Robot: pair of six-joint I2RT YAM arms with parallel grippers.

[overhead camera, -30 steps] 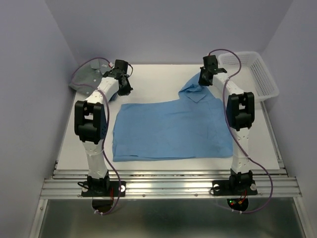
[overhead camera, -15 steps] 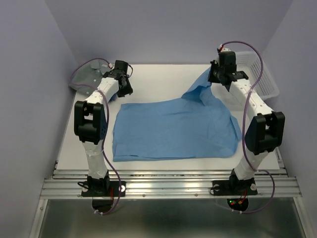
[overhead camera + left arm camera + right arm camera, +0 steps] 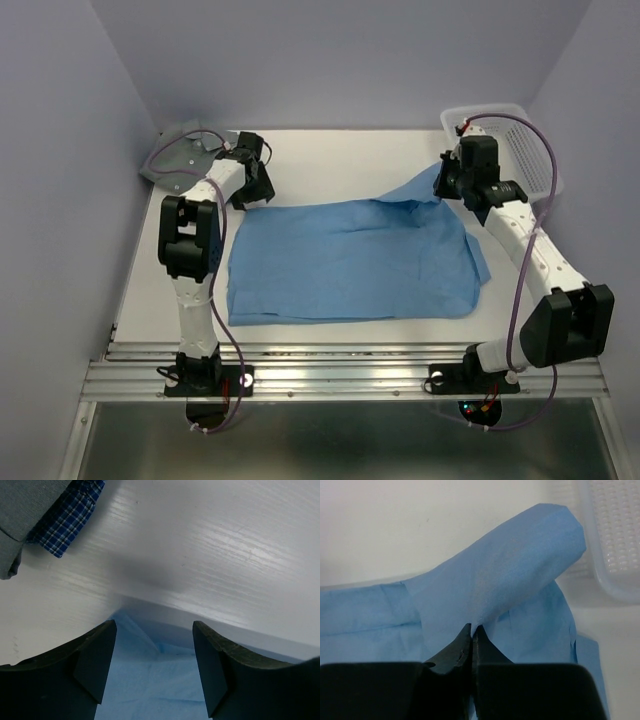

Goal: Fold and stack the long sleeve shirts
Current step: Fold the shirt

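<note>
Sitting at the far right corner of the table (image 3: 330,160), one white mesh basket (image 3: 532,150) stands beside the right gripper (image 3: 471,630), which is pinched on a raised fold of the light blue shirt (image 3: 350,260) spread mid-table. Two shirts show: that one and a grey-green shirt (image 3: 185,150) at the far left corner. The left gripper (image 3: 153,625) hangs with jaws apart over the blue shirt's far left corner.

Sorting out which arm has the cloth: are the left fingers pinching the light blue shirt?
No, the left fingers stand wide apart, with the light blue shirt lying unclamped below the gap.
</note>
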